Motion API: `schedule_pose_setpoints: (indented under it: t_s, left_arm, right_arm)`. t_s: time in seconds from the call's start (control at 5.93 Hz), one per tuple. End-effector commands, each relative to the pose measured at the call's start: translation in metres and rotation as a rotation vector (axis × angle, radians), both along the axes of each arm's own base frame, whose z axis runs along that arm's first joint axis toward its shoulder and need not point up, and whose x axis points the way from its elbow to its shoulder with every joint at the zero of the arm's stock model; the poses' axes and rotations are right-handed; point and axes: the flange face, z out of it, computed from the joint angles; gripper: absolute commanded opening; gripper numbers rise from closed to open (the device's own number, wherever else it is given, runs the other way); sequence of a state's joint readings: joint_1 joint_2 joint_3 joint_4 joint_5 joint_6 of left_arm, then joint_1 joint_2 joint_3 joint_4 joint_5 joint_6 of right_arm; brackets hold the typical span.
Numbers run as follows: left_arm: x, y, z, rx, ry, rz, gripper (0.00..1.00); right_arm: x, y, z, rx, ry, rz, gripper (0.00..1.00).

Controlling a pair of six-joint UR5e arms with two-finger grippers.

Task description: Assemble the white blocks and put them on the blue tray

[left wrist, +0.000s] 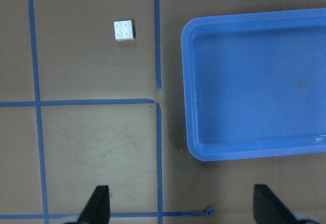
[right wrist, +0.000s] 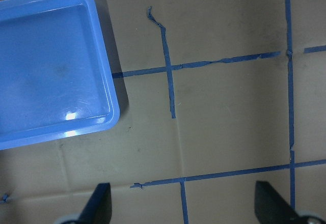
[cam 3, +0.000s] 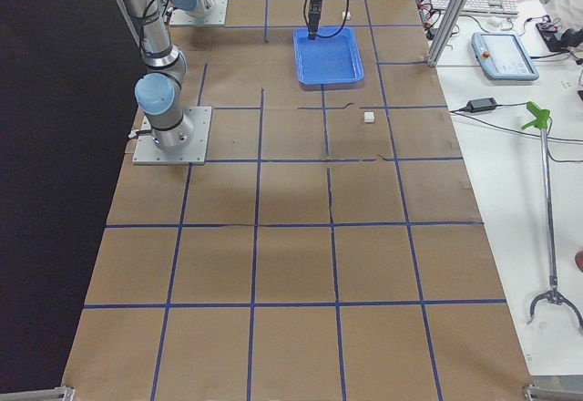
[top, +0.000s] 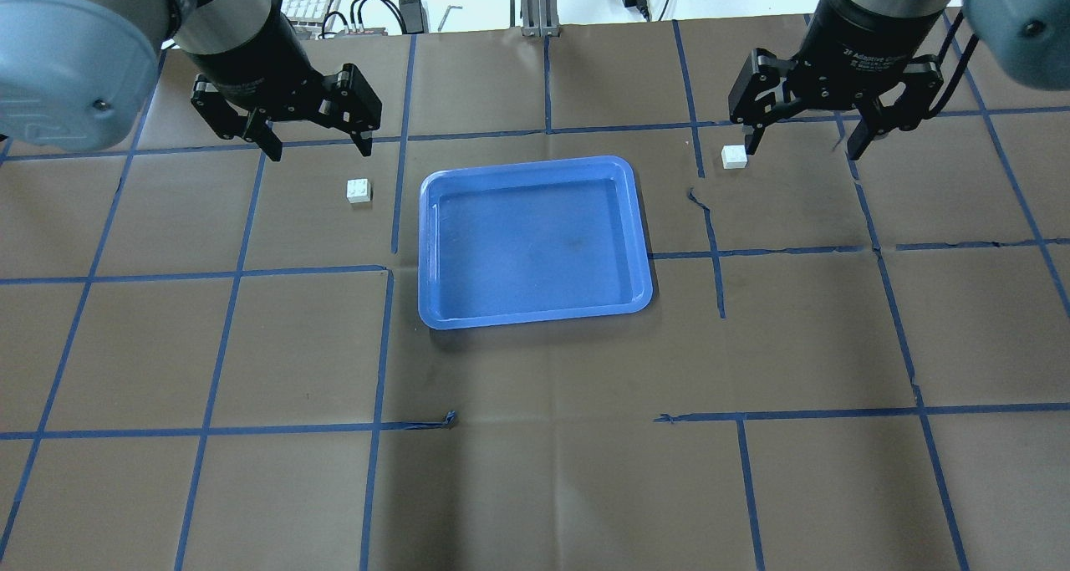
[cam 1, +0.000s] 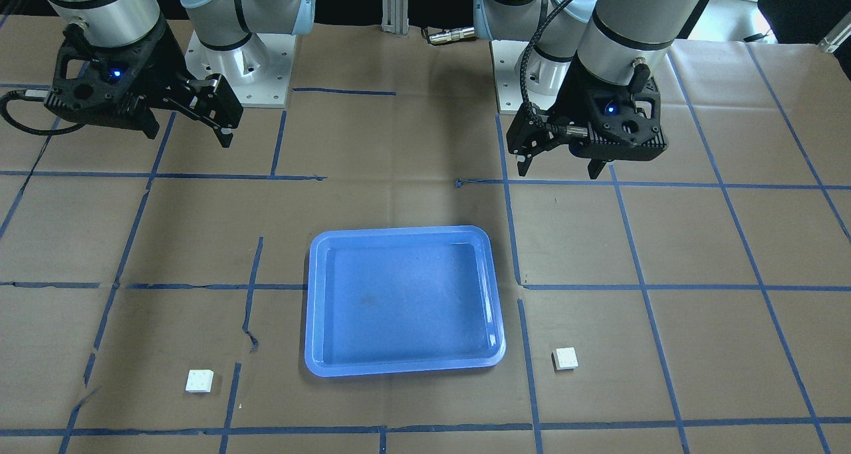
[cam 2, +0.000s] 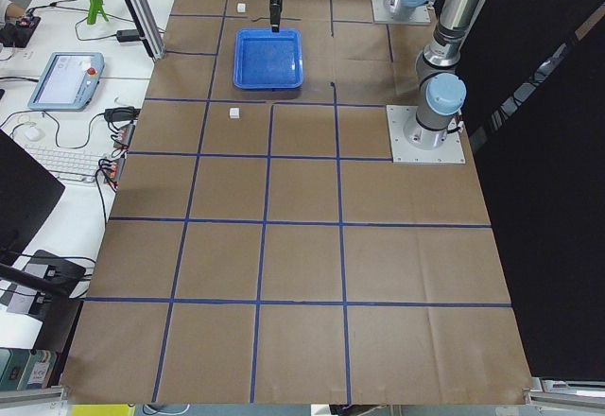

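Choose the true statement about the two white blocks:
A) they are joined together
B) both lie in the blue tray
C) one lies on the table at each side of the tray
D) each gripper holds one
C: the first white block and the second white block lie apart, with the blue tray between them.

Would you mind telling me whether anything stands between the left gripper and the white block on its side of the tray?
Nothing visible does. The left gripper is open above the paper, and the white block lies alone on it, beside the blue tray but apart from it. Only flat blue tape crosses the stretch between them.
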State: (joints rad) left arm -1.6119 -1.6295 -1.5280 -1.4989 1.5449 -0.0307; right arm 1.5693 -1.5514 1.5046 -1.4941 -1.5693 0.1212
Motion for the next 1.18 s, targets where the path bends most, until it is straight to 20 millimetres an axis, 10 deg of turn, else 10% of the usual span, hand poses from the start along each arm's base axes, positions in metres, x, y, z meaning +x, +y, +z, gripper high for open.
schedule_pose_setpoints:
  t_s: [0.0,0.51,1.01]
  left_arm:
    - [0.001,0.001,0.001,0.002,-0.003,0.001,1.0]
    - [0.032,-0.026,-0.013,0.008,0.002,0.042,1.0]
    - [0.106,-0.136,-0.14,-0.031,0.007,0.08,1.0]
  right_arm:
    - [0.0,0.0,-0.001,0.002,0.0,0.0,1.0]
    - [0.0,0.0,-0.001,0.002,0.0,-0.002,1.0]
    - [0.0,-0.001,-0.003,0.005,0.0,0.001,1.0]
